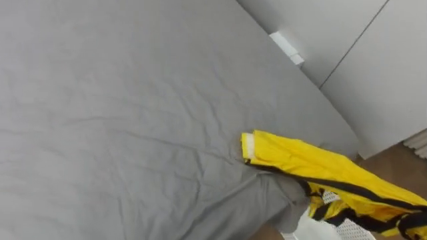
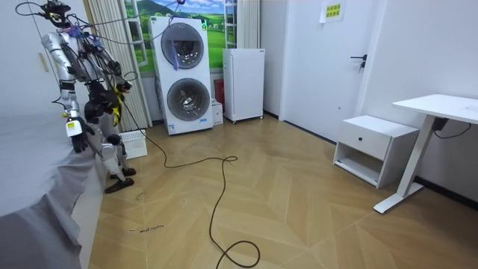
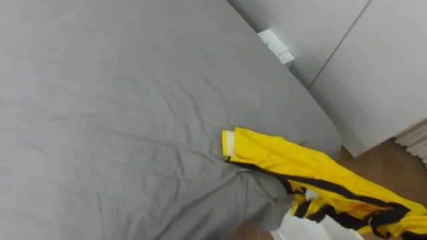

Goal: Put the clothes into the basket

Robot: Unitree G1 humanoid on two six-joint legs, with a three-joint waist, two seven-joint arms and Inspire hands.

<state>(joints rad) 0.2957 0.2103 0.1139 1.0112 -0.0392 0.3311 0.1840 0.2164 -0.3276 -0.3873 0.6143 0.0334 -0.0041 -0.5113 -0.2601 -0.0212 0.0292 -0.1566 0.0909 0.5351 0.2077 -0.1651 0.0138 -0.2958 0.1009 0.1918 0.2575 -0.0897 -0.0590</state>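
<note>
Item under inspection: a yellow garment (image 1: 313,163) with black trim. It is lying at the near right corner of the bed (image 1: 120,120). One end is resting on the sheet and the rest is held up past the edge by one of the robot's hands.

Handling, as judged: the cloth is looking thin, light and limp, with a slight sheen, so it is likely sliding easily and sagging wherever it is unsupported. It is not fragile. The bunched middle, where the folds are gathering at the bed's edge, is offering the surest hold. The flat end on the sheet is giving less to pinch.

Hand: in the room view one hand (image 2: 75,142) is hanging low beside the bed. Which hand it is, and whether it is released, clenched or grasping, cannot be told.

Surface: the grey sheet is lying soft and creased and is giving under load.

Room: the robot is standing at the bedside, with the white basket (image 2: 135,144) on the floor just beside its feet. A stacked washer (image 2: 183,75) is standing behind it and a desk (image 2: 441,104) well apart. The wooden floor is lying open between them.
</note>
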